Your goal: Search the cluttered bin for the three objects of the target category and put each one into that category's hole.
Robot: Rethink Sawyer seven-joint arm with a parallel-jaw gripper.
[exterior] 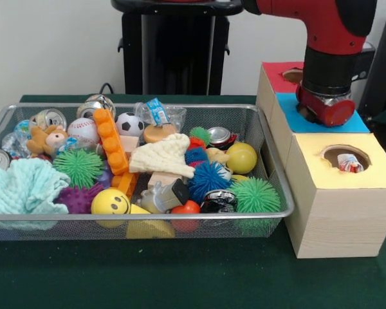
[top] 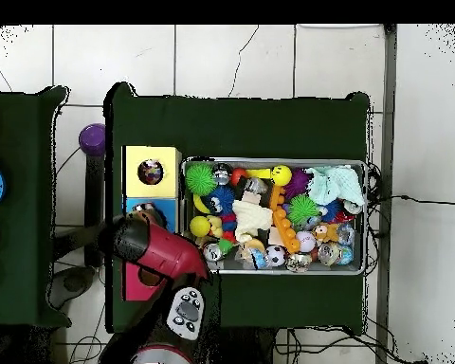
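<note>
My arm (exterior: 328,38) hangs over the blue-topped box (exterior: 289,119), and my tool (exterior: 325,111) is down in its hole. The tool is set nearly closed, but I cannot tell if it holds something. The bin (exterior: 270,164) stands on the green counter (exterior: 180,277), just beside the boxes. In the hole (exterior: 345,157) of the yellow box (exterior: 338,219) a dotted fabric piece (exterior: 350,163) shows. In the bin I see a cream cloth (exterior: 164,158) in the middle and a teal towel (exterior: 19,187) at one end.
</note>
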